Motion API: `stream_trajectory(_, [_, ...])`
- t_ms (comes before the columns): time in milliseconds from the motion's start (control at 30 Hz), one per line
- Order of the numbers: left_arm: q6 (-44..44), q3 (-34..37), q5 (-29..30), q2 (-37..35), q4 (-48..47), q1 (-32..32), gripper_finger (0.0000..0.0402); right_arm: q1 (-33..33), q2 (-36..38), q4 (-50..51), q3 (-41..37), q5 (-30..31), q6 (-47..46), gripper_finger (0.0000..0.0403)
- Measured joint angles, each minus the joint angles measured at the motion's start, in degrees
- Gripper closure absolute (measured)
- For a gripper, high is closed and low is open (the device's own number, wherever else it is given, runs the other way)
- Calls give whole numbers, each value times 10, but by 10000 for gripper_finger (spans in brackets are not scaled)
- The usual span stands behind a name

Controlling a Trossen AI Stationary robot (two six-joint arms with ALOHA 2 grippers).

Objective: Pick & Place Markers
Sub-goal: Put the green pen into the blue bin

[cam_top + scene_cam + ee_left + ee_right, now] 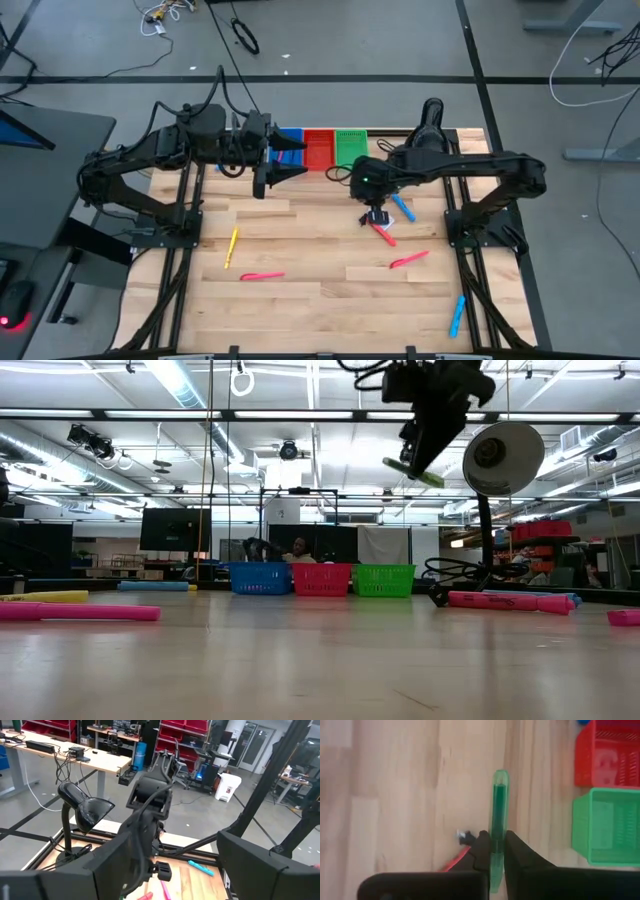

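Note:
My right gripper (376,213) hangs high over the table's right middle, shut on a green marker (499,810), which also shows in the low view (413,472). Other markers lie flat on the wood: yellow (232,247), pink (262,276), pink (408,260), red (383,233), blue (402,208) and blue (457,315). My left gripper (298,162) is held up level in front of the bins, open, with nothing between its fingers (115,865). My right gripper pinches the green marker between its two fingers, on the barrel (498,840) nearer one end; the longer part sticks out past the fingers. The fingers slant steeply down from above and lie across the marker. The marker is lifted clear of the table, slightly tilted.
A blue bin (290,140), a red bin (318,148) and a green bin (351,147) stand in a row at the far edge. A black lamp-like stand (430,120) rises at the far right. Bare wood lies in the table's near middle.

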State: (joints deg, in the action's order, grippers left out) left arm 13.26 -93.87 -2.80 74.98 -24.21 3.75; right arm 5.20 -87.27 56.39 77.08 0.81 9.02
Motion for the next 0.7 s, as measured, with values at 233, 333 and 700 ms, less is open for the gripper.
stream_trajectory(233, [-1,0,3,0,0,0,106,-8,15,-85,0,-5,-60,388])
stream_trajectory(333, [-1,0,3,0,0,0,106,-8,34,-149,0,-11,-84,388])
stream_trajectory(700, [-4,0,4,0,0,0,106,-8,105,-361,1,-60,-157,388])
